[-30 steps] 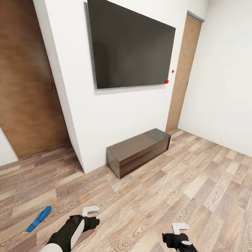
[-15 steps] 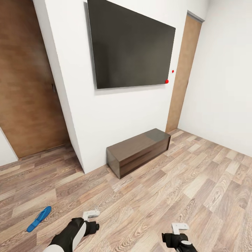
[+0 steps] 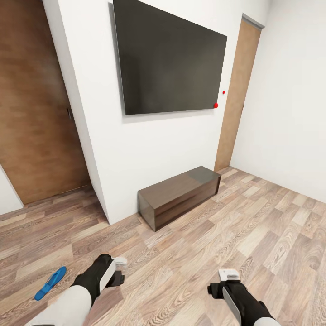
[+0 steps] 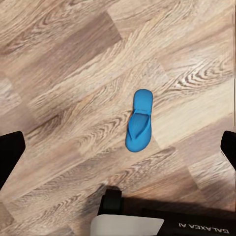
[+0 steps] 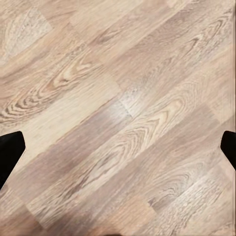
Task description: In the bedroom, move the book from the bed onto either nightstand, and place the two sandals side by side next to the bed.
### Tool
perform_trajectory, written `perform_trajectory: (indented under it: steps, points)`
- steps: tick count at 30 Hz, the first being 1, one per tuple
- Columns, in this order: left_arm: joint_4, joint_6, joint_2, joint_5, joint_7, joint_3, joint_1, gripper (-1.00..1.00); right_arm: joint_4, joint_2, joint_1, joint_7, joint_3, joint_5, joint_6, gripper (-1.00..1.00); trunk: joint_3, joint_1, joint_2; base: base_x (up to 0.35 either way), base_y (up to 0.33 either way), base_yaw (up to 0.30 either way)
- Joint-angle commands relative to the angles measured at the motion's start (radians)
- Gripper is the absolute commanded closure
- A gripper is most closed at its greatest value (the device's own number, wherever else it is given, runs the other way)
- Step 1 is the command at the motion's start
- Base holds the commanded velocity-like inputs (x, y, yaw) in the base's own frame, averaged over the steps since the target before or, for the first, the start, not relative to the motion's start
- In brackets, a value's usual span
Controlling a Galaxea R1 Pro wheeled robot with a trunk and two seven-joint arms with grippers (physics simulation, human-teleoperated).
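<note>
One bright blue sandal (image 3: 50, 283) lies flat on the wood-plank floor at the lower left of the head view. My left gripper (image 3: 118, 267) hovers above the floor to the right of it, open and holding nothing. In the left wrist view a second blue sandal (image 4: 138, 122) lies on the planks below, between the spread dark fingertips (image 4: 9, 152). My right gripper (image 3: 227, 275) hangs open over bare floor at the lower right, its fingertips (image 5: 10, 150) wide apart over the planks. The book, the bed and the nightstand are out of view.
A long low dark brown bench (image 3: 179, 194) stands against the white wall under a large black wall screen (image 3: 170, 61). A wooden door (image 3: 34, 113) is at the left and another (image 3: 237, 90) at the back right. Open floor stretches to the right.
Both arms have reached further forward over the floor, so more of each forearm shows. The left gripper has turned to point downward. The sandal and the camera have not moved.
</note>
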Motion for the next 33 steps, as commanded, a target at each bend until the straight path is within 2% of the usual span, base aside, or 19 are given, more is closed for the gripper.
perform_trajectory:
  steps: [1,3,4,6,11,21,33]
  points:
    - [-0.018,0.016,-0.001,0.005,0.008,0.005,-0.002,-1.00,-0.010,0.000,-0.006,-0.003,-0.001,0.000,0.023,-1.00,-0.001,0.000,-0.001,0.000,0.000,0.000]
    - [-0.059,0.069,-0.001,0.002,0.010,-0.002,-0.006,-1.00,-0.032,-0.001,-0.017,-0.005,-0.001,0.000,0.064,-1.00,-0.001,0.000,-0.001,0.000,0.000,0.000]
    - [-0.097,0.133,0.001,-0.001,0.009,-0.022,-0.008,-1.00,-0.061,-0.003,-0.024,-0.007,-0.001,0.000,0.092,-1.00,-0.001,0.000,-0.001,0.000,0.000,0.000]
    - [-0.110,0.157,0.000,-0.002,0.009,-0.038,-0.009,-1.00,-0.074,-0.003,-0.026,-0.007,-0.001,0.000,0.101,-1.00,-0.008,0.008,-0.015,0.000,0.000,0.000]
    - [-0.120,0.176,-0.002,-0.001,0.007,-0.057,-0.009,-1.00,-0.087,-0.002,-0.028,-0.008,0.000,0.001,0.108,-1.00,-0.023,0.027,-0.050,0.000,0.000,0.000]
    - [-0.124,0.182,-0.003,0.000,0.003,-0.065,-0.009,-1.00,-0.113,-0.001,-0.029,-0.006,-0.002,-0.002,0.109,-1.00,-0.062,0.065,-0.120,0.000,0.000,0.000]
    - [-0.127,0.181,-0.004,0.001,0.001,-0.065,-0.009,-1.00,-0.241,-0.005,-0.029,-0.005,-0.003,-0.001,0.116,-1.00,-0.118,0.111,-0.204,0.000,0.000,0.000]
